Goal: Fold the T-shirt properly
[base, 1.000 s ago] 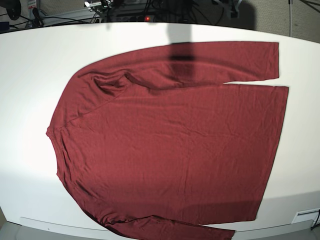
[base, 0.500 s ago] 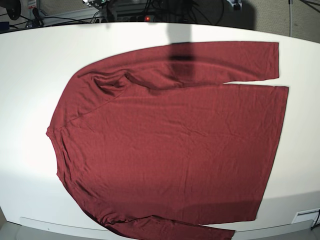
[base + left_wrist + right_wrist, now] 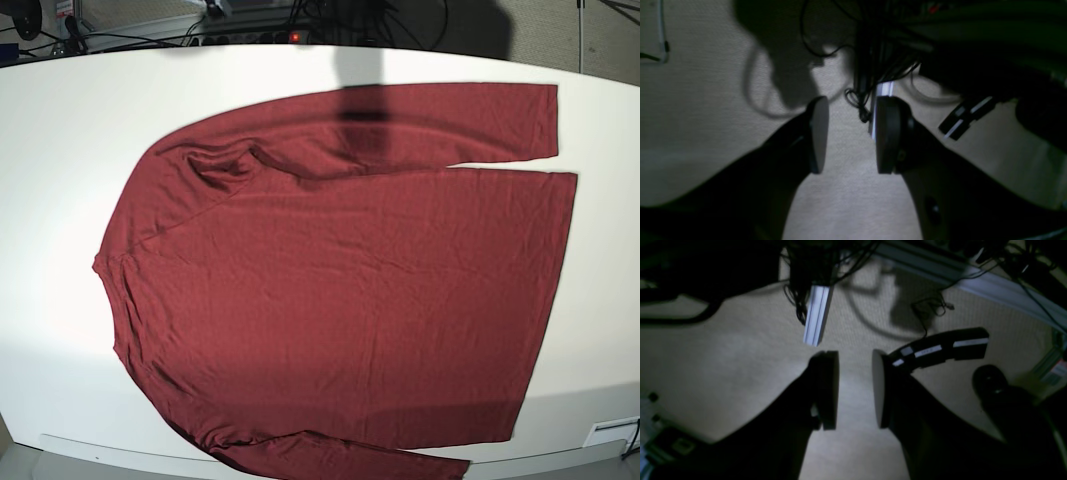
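We saw the T-shirt (image 3: 340, 280) spread flat on the white table (image 3: 60, 150), neck edge twd the base view's left, hem a straight line at right. One long sleeve ran along the far side, parallel w/ the body; a thin wedge of bare table showed btwn its cuff end and the body. The other sleeve trailed over the near table edge, partly cut off by the frame. Wide bare margins lay at the left and right sides; less room at the far side, almost none at the near edge.

Fabric was thin maroon knit, matte, w/ soft wrinkles bunched near the far shoulder.

Left gripper (image 3: 848, 135) and right gripper (image 3: 855, 390) both hung over pale carpet (cables nearby), off the table: flat dark pads parted w/ a clear gap, nothing btwn them.
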Controlling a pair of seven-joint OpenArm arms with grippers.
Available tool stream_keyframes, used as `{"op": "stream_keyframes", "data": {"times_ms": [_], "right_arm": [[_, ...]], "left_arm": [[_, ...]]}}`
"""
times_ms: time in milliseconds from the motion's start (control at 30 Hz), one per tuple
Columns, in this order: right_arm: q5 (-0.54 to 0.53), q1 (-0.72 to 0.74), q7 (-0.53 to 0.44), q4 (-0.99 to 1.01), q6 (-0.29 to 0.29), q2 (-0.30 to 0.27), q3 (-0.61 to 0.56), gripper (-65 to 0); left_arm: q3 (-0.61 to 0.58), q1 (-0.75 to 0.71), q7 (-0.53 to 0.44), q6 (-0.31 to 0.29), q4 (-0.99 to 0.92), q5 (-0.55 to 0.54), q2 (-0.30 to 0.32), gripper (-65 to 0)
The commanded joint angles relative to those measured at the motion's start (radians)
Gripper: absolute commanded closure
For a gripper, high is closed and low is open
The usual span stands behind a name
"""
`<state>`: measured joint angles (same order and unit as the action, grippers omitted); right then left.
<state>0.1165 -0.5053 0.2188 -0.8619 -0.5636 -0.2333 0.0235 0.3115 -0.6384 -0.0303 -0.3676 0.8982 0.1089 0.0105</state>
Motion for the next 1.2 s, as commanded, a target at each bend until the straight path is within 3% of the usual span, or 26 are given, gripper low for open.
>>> {"op": "stream_keyframes", "data": {"times_ms": [0, 267, 467, 633, 733, 867, 1033, 1167], "right_arm": [[-0.028, -0.040, -0.003, -0.050, -0.014, -0.017, 0.001, -18.0], [-0.102, -0.325, 0.027, -0.467, 0.002, -0.118, 0.002, -18.0], [-0.091, -0.528, 0.090, -0.833, 0.137, -0.213, 0.003, -18.0], [-0.089, -0.647, 0.166, -1.112, 0.237, -0.339, 0.003, -18.0], [-0.037, -0.657, 0.218, -1.223, 0.300, -0.405, 0.003, -18.0], [0.045, -0.632, 0.228, -1.289, 0.397, -0.482, 0.003, -18.0], [0.060, -0.538, 0.299, -1.292, 0.401, -0.549, 0.003, -18.0], [0.059, -0.463, 0.330, -1.292, 0.402, -0.564, 0.003, -18.0]], "left_arm": [[0.000, -0.042, -0.005, -0.003, 0.042, -0.005, 0.004, -23.0], [0.000, -0.262, 0.016, -0.004, 0.404, -0.015, 0.005, -23.0], [0.000, -0.397, 0.056, -0.015, 0.698, -0.011, 0.024, -23.0], [0.000, -0.459, 0.082, -0.016, 0.901, 0.000, 0.090, -23.0], [0.000, -0.455, 0.137, -0.015, 0.991, 0.072, 0.140, -23.0], [0.000, -0.422, 0.115, -0.016, 1.066, 0.218, 0.214, -23.0], [0.000, -0.320, 0.104, -0.031, 1.076, 0.387, 0.315, -23.0], [0.000, -0.211, 0.105, -0.135, 1.075, 0.415, 0.397, -23.0]]}}
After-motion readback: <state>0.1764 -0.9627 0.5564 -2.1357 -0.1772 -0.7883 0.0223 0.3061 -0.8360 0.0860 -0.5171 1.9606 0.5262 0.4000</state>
